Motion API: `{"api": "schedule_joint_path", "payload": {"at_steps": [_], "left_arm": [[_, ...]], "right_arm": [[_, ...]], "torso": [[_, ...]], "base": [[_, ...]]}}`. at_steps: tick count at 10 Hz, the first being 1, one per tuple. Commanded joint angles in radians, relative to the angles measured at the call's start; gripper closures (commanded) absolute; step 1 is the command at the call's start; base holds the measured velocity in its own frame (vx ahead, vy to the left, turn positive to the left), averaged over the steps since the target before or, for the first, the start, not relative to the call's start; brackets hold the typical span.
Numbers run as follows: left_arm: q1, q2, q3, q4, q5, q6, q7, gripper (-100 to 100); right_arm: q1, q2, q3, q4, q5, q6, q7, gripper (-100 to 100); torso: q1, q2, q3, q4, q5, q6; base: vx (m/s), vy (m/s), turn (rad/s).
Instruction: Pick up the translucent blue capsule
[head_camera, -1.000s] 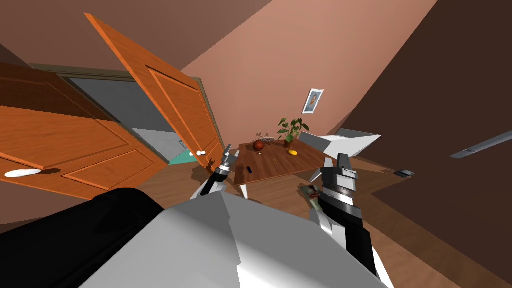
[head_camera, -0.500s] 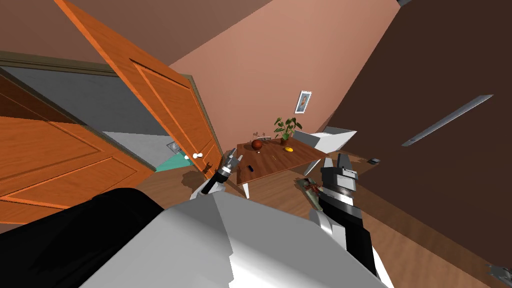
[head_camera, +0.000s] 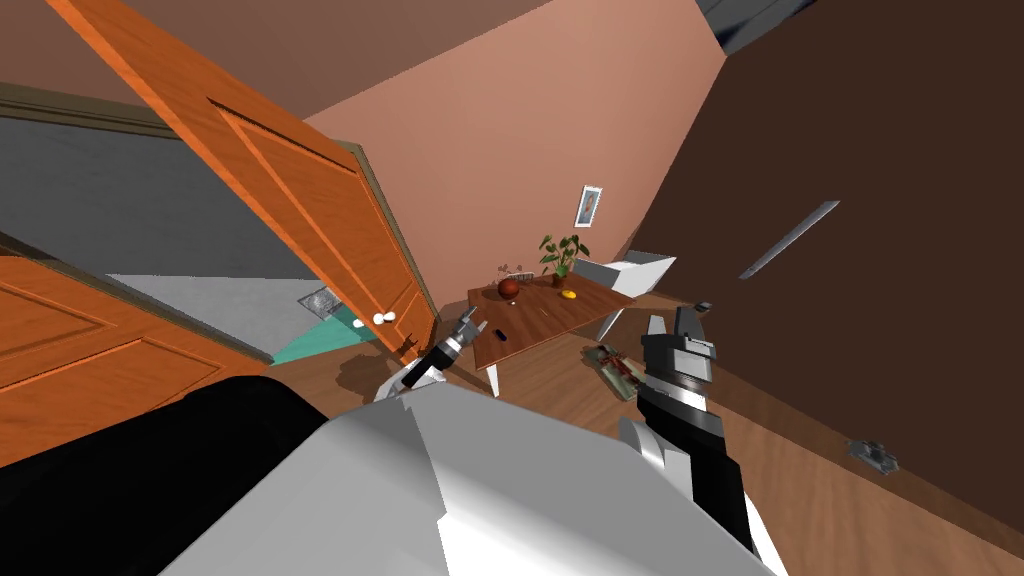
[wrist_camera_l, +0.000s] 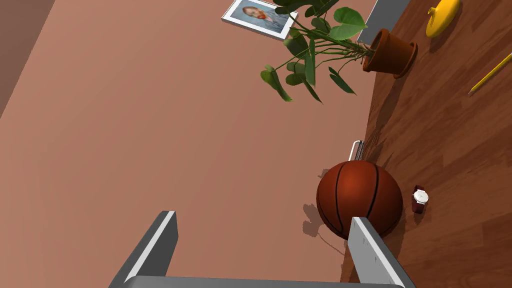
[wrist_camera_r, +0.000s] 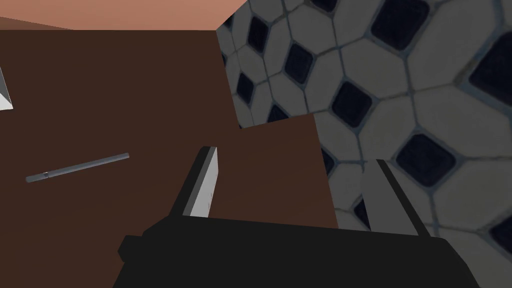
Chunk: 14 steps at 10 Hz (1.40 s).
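Capsule (head_camera: 502, 336) is lying small and dark at the table's (head_camera: 560, 312) near edge, centre frame, near my left gripper (head_camera: 466, 322). I'm judging it light, slick and prone to rolling, so I'm planning a pinch across its middle. Left gripper and right gripper (head_camera: 668, 322) are both hanging released and empty.

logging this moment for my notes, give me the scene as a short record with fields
target: small dark blue capsule, lying on the wooden table near the edge closest to me
left gripper: open, empty, beside the table's near corner, aimed towards the basketball
right gripper: open, empty, raised off to my right
also on table: wristwatch beside the basketball, potted plant, yellow object, pencil
task state: capsule not yet grasped
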Motion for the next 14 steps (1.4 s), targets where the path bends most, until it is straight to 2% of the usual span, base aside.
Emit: {"api": "schedule_joint_path", "payload": {"at_steps": [1,2,3,4,5,6,7,8,9,10,11,12,13,14], "left_arm": [[-0.004,0.050,-0.025,0.042,0.017,0.011,0.049,-100],[-0.004,0.069,-0.025,0.042,0.017,0.011,0.049,-100],[-0.005,0.105,-0.048,0.068,0.028,0.031,0.085,-100],[-0.005,0.116,-0.048,0.068,0.028,0.031,0.085,-100],[-0.005,0.153,-0.071,0.095,0.039,0.050,0.121,-100],[-0.005,0.163,-0.071,0.095,0.039,0.050,0.121,-100],[-0.005,0.202,-0.095,0.122,0.049,0.070,0.157,-100],[-0.005,0.210,-0.095,0.122,0.049,0.070,0.157,-100],[-0.003,0.250,-0.120,0.149,0.058,0.090,0.193,-100],[-0.003,0.257,-0.120,0.149,0.058,0.090,0.193,-100],[-0.001,0.294,-0.145,0.176,0.065,0.109,0.228,-100],[-0.001,0.302,-0.145,0.176,0.065,0.109,0.228,-100],[0.002,0.342,-0.170,0.203,0.072,0.129,0.263,-100],[0.002,0.346,-0.170,0.203,0.072,0.129,0.263,-100]], "right_arm": [[0.000,0.000,0.000,0.000,0.000,0.000,0.000,0],[0.000,0.000,0.000,0.000,0.000,0.000,0.000,0],[0.000,0.000,0.000,0.000,0.000,0.000,0.000,0],[0.000,0.000,0.000,0.000,0.000,0.000,0.000,0],[0.000,0.000,0.000,0.000,0.000,0.000,0.000,0],[0.000,0.000,0.000,0.000,0.000,0.000,0.000,0],[0.000,0.000,0.000,0.000,0.000,0.000,0.000,0],[0.000,0.000,0.000,0.000,0.000,0.000,0.000,0],[0.000,0.000,0.000,0.000,0.000,0.000,0.000,0],[0.000,0.000,0.000,0.000,0.000,0.000,0.000,0],[0.000,0.000,0.000,0.000,0.000,0.000,0.000,0],[0.000,0.000,0.000,0.000,0.000,0.000,0.000,0],[0.000,0.000,0.000,0.000,0.000,0.000,0.000,0],[0.000,0.000,0.000,0.000,0.000,0.000,0.000,0]], "torso": [[0.000,0.000,0.000,0.000,0.000,0.000],[0.000,0.000,0.000,0.000,0.000,0.001],[-0.002,-0.001,-0.001,0.000,0.000,0.000],[-0.002,-0.001,-0.001,0.000,-0.001,0.001],[-0.003,-0.002,-0.001,0.000,-0.001,0.000],[-0.003,-0.002,-0.001,0.000,-0.001,0.001],[-0.003,-0.003,-0.001,0.000,-0.001,0.000],[-0.003,-0.003,-0.002,-0.001,-0.001,0.001],[-0.004,-0.003,-0.002,-0.001,-0.001,0.000],[-0.004,-0.004,-0.002,-0.001,-0.001,0.001],[-0.004,-0.004,-0.002,-0.001,-0.001,0.000],[-0.004,-0.004,-0.003,-0.001,-0.001,0.000],[-0.005,-0.005,-0.003,-0.001,-0.001,0.000],[-0.005,-0.005,-0.003,-0.001,-0.001,0.001]], "base": [[-0.070,0.086,-0.201],[-0.055,0.062,-0.128],[-0.051,0.049,-0.250],[-0.048,0.043,-0.133],[-0.049,0.050,-0.272],[-0.040,0.046,-0.122],[-0.039,0.038,-0.251],[-0.032,0.035,-0.138],[-0.028,0.025,-0.297],[-0.020,0.025,-0.151],[-0.018,0.017,-0.209],[-0.015,0.017,-0.140],[-0.006,0.011,-0.322],[-0.003,0.013,-0.156]]}}
